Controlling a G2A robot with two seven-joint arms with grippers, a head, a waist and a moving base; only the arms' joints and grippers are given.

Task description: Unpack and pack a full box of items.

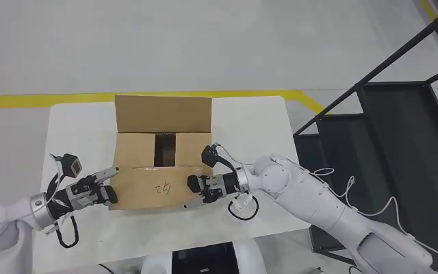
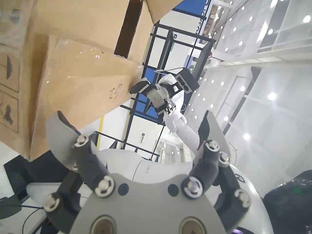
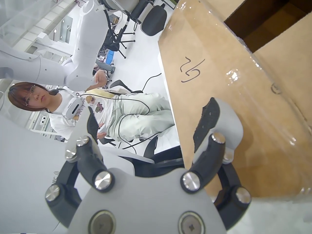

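A brown cardboard box stands in the middle of the white table. Its back flap is upright, and a dark gap shows between the two side flaps. The front flap, marked with handwriting, slopes toward the near edge. My left gripper is open at the flap's left end; the flap lies beside one finger. My right gripper is open at the flap's right end, with one fingertip against the flap. The box's contents are hidden.
A black metal rack stands just off the table's right side. A yellow floor line runs behind the table. The box covers the table's middle, with bare tabletop to its left and right.
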